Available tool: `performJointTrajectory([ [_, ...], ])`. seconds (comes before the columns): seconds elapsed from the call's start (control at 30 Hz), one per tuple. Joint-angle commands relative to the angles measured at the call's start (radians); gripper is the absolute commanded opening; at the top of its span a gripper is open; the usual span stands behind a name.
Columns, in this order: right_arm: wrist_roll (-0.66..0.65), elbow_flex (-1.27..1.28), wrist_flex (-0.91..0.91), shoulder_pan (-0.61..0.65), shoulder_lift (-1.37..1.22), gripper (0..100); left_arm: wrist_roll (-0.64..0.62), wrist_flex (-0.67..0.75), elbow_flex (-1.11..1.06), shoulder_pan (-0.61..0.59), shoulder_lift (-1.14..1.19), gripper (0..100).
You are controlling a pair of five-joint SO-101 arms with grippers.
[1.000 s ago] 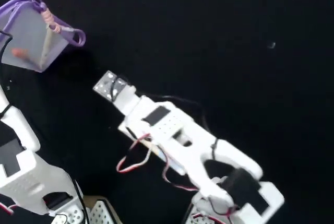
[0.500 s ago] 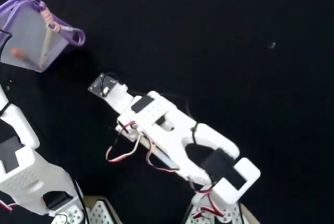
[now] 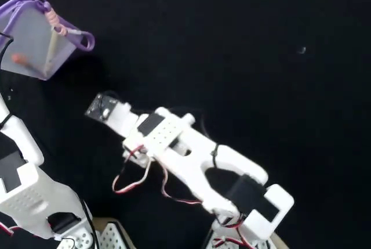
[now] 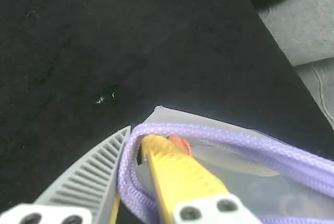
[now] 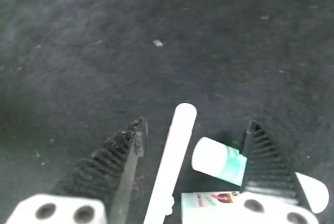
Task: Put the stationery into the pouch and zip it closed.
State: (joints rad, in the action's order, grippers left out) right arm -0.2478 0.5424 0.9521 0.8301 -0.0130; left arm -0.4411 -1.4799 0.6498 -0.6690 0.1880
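Right fingers (image 5: 109, 164) spread astride white pen (image 5: 172, 166), glue stick (image 5: 219, 161); left fingers (image 4: 180, 174) clamp pouch (image 4: 261, 182) rim.

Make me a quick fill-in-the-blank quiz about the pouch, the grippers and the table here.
1. The left gripper is shut on the ___ zip edge of the pouch.
2. The right gripper is ___, with the white pen between its fingers.
3. The table surface is ___.

Missing words: purple; open; black.
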Motion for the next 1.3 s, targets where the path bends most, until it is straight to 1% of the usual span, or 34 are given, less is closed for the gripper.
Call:
performJointTrajectory([
  [0.0,-0.011,-0.028,0.006,-0.002,-0.028,27.6,0.015,-0.005,0.013,0.002,0.015,3],
  [0.1,-0.011,-0.099,0.032,-0.034,-0.12,20.8,0.015,-0.006,0.013,0.002,0.015,3],
  [0.2,-0.011,-0.188,0.098,-0.048,-0.206,14.4,0.015,-0.006,0.013,0.002,0.015,3],
  [0.37,-0.015,-0.283,0.183,-0.043,-0.302,12.6,0.015,-0.008,0.013,0.002,0.015,3],
  [0.5,-0.012,-0.309,0.201,-0.046,-0.305,2.9,0.015,-0.009,0.013,0.002,0.015,3],
  [0.67,-0.018,-0.375,0.282,-0.048,-0.292,1.1,0.015,-0.014,0.005,0.033,0.008,3],
  [0.8,-0.018,-0.423,0.342,-0.086,-0.185,1.1,0.015,-0.101,0.064,0.105,0.006,3],
  [0.93,-0.018,-0.427,0.351,-0.207,0.015,1.1,0.017,-0.23,0.188,0.194,0.006,3],
  [1.0,-0.018,-0.427,0.348,-0.276,0.124,1.1,0.041,-0.282,0.249,0.252,0.006,3],
  [1.13,-0.017,-0.437,0.31,-0.417,0.334,1.1,0.051,-0.282,0.265,0.363,0.006,3],
  [1.27,-0.012,-0.44,0.232,-0.54,0.506,1.1,0.055,-0.282,0.266,0.512,0.006,3],
])
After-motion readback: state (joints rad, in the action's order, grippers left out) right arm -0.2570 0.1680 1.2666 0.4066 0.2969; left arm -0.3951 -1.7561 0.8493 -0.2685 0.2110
